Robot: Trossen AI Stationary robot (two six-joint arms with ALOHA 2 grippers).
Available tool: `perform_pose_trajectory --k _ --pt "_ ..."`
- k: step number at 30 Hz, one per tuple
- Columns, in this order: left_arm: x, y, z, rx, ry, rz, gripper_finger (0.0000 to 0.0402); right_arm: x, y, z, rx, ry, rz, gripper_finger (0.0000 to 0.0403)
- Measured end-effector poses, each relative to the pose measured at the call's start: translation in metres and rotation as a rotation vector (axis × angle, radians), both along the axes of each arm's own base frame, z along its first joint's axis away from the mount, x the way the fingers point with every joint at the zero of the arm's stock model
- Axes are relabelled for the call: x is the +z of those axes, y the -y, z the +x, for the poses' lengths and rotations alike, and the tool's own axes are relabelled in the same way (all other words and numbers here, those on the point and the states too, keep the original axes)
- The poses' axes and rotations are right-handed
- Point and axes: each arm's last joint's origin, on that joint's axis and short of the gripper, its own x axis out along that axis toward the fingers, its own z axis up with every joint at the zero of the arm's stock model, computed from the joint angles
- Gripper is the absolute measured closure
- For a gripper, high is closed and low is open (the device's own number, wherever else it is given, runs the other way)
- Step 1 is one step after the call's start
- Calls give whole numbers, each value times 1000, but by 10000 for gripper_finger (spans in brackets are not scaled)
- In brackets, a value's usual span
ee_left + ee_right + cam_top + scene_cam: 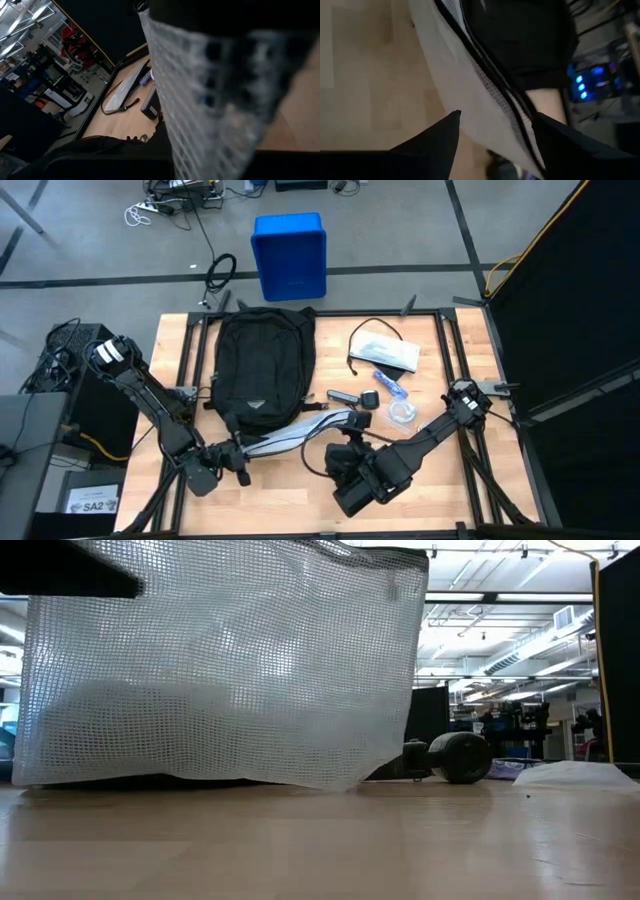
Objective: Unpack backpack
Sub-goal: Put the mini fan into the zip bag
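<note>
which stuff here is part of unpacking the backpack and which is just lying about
Part of the job:
- backpack
- white mesh pouch, stretched between the left gripper and the right gripper
- things on the table: clear bag, black strap, small dark gadget, blue packet

Just lying about:
- blue bin on the floor
- cables on the floor

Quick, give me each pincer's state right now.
Left pincer: closed on the mesh pouch at one end.
Right pincer: open, straddling the pouch's other end, not gripping it.
</note>
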Motion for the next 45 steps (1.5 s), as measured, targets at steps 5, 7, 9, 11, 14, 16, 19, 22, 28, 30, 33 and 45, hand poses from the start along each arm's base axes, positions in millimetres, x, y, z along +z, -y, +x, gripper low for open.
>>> perform_pose_trajectory --k 5,7,9,11,14,16,19,22,28,30,33,45 --pt "0 0 0 -2 -4 5 402 -18 8 5 -50 -99 109 194" --pt "-1 0 -1 -1 -12 14 402 -34 8 5 -73 -162 117 197" --pt "-3 -1 -3 0 -25 17 402 -47 8 3 -96 -213 133 198" --pt "-5 -2 -5 2 -31 8 402 -58 8 0 -122 -256 153 199" --pt "-7 -2 -9 1 -44 7 402 -68 11 0 -152 -285 154 193" --pt "-8 -1 -11 -8 -49 -8 402 -73 17 2 -178 -295 150 188" --pt "-6 -2 -14 -26 -55 -50 402 -83 34 7 -243 -320 139 181" --pt "-2 -3 -22 -37 -55 -81 402 -99 55 10 -298 -396 136 176" --pt "-6 -5 -36 -41 -81 -114 402 -117 94 17 -331 -517 100 169" --pt "-9 -5 -39 -42 -102 -121 402 -118 106 20 -331 -540 99 169" --pt "-12 -7 -44 -35 -125 -139 402 -118 122 24 -315 -576 98 173" --pt "-12 -5 -52 -55 -108 -96 402 -19 169 -9 -300 -339 139 204"
